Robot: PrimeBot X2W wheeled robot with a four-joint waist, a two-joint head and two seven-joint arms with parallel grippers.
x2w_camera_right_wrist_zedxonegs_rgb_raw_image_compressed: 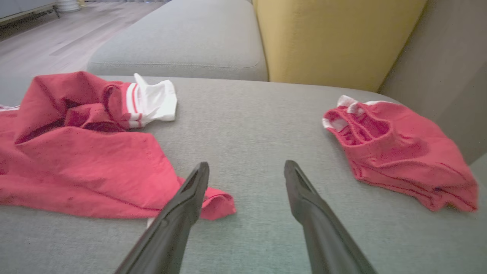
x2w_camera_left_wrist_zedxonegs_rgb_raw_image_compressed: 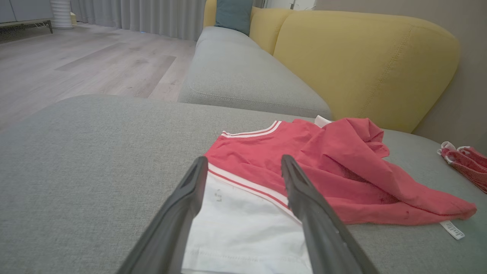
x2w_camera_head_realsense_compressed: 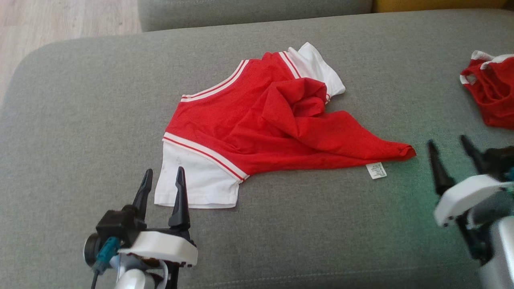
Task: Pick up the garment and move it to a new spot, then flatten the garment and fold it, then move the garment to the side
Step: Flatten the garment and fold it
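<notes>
Closest to the head camera, the left gripper (x2w_camera_head_realsense_compressed: 164,170) stands with its two fingers spread wide and grips nothing. Its tips sit over the near white sleeve (x2w_camera_head_realsense_compressed: 192,182) of the garment (x2w_camera_head_realsense_compressed: 265,120); whether they touch the cloth cannot be told. The red garment lies rumpled at the middle of the grey cushion (x2w_camera_head_realsense_compressed: 80,120), its far white sleeve (x2w_camera_head_realsense_compressed: 317,68) partly bunched under a fold and a care label (x2w_camera_head_realsense_compressed: 376,170) poking out at its near edge. The right gripper (x2w_camera_head_realsense_compressed: 447,140) is also wide and empty, just beside the garment's red corner (x2w_camera_head_realsense_compressed: 403,151). A second red garment (x2w_camera_head_realsense_compressed: 492,92) lies well apart on the right. A yellow backrest (x2w_camera_left_wrist_zedxonegs_rgb_raw_image_compressed: 361,64) rises behind.
</notes>
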